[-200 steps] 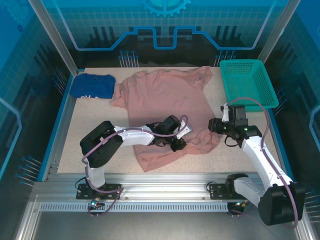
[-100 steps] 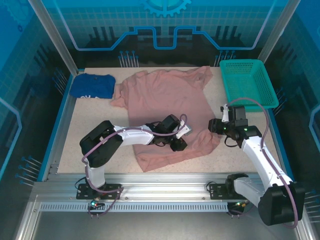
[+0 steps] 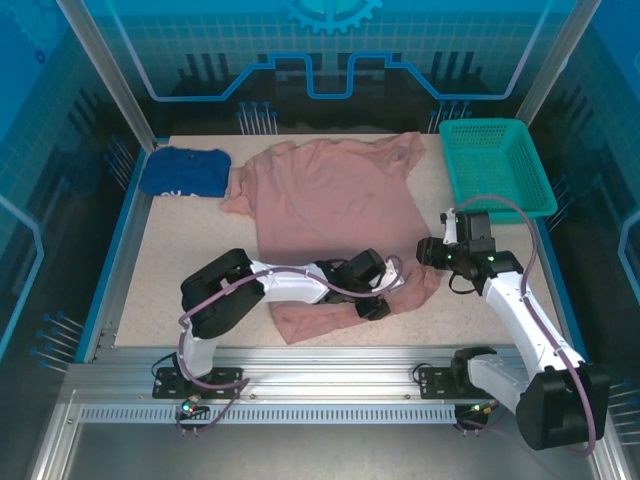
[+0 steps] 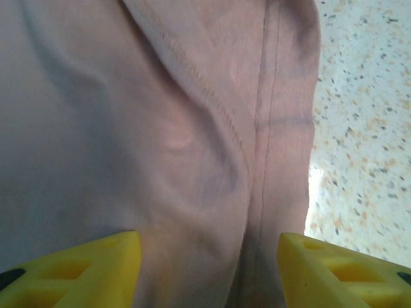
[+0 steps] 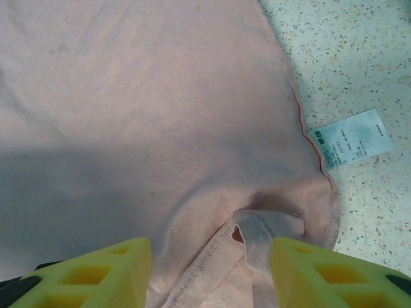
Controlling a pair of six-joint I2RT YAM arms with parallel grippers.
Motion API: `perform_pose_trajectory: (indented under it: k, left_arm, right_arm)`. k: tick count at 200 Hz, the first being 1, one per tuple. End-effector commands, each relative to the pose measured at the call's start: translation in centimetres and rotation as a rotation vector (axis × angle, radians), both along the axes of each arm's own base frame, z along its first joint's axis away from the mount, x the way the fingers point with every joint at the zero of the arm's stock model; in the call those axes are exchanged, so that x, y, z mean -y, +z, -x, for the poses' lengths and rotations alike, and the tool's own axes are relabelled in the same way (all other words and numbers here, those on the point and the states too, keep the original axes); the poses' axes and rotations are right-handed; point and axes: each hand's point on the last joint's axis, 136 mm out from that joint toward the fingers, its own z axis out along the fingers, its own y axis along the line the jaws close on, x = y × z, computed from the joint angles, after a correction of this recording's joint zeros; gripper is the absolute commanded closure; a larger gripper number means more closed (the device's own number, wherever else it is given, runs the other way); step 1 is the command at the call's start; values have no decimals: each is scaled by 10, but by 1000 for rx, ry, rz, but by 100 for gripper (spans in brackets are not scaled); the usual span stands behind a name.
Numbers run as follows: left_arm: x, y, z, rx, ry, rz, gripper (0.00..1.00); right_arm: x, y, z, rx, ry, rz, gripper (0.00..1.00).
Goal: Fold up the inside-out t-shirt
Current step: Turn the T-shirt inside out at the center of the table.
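Left pincer (image 4: 209, 264) slid right, parted over wrinkled pink t-shirt (image 3: 330, 200)

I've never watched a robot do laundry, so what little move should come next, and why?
Probably the left gripper should close and pinch the fabric beneath it: its fingers stand open over it, and the t-shirt lies spread, not yet folded.
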Motion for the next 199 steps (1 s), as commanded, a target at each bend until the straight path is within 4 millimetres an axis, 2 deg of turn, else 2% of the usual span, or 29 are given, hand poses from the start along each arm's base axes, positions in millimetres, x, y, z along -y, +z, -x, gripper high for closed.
perform_pose_trajectory:
  k: [1, 40, 70, 98, 137, 164, 199]
  left_arm:
    - [-2, -2, -17, 102, 10, -77, 40]
    - [-2, -8, -21, 117, -6, -115, 39]
    - [-2, -7, -21, 117, -5, -118, 51]
    - [0, 2, -22, 105, 17, -73, 61]
    - [-2, 10, -26, 79, 50, -31, 69]
    - [-4, 14, -29, 71, 64, -15, 69]
    - [-5, 13, -30, 61, 71, -11, 75]
  right_arm:
    - [-4, -6, 6, -20, 30, -1, 47]
    - [-3, -5, 7, -18, 26, 0, 47]
    - [-2, -6, 7, -18, 22, -1, 47]
    - [-2, -6, 7, -18, 22, 0, 47]
    - [-2, -6, 7, -20, 23, -3, 47]
    - [-2, -7, 7, -19, 23, -2, 47]
    - [-2, -8, 7, -23, 25, -3, 47]
